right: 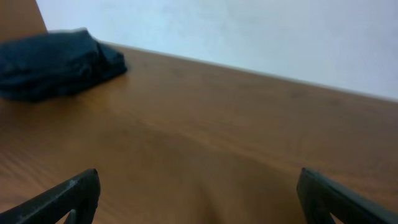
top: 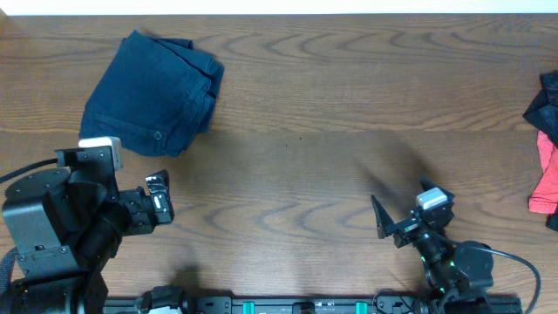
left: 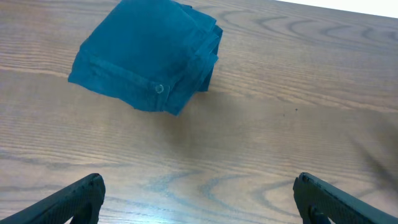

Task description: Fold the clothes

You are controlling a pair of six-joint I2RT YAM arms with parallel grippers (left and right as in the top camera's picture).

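Note:
Folded dark navy shorts (top: 153,92) with a small button lie at the table's far left. They also show in the left wrist view (left: 146,59) and, blurred, in the right wrist view (right: 56,62). A coral-red piece (top: 547,179) and a dark piece (top: 545,106) lie at the right edge, partly cut off. My left gripper (top: 159,202) is open and empty near the front left, well short of the shorts; its fingers show in its wrist view (left: 199,202). My right gripper (top: 403,220) is open and empty at the front right; its fingers show in its wrist view (right: 199,196).
The wooden table (top: 305,174) spans the view, with a white wall beyond its far edge (right: 249,31). The arm bases stand along the front edge.

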